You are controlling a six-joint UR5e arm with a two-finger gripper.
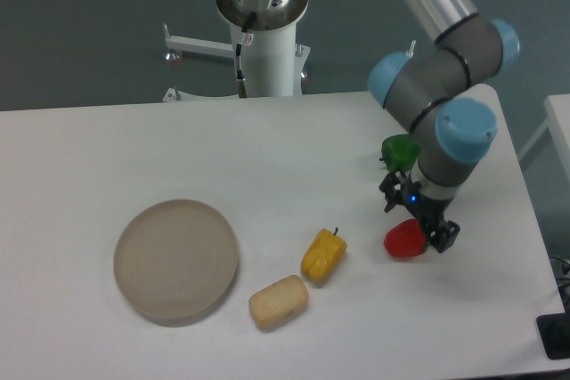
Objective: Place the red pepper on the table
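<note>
Bare white tabletop stretches left of the black two-finger gripper; the right table edge lies near. Its fingers clamp the small glossy red toy pepper, rounded and bright, low at the surface, right of the yellow toy pepper.
</note>
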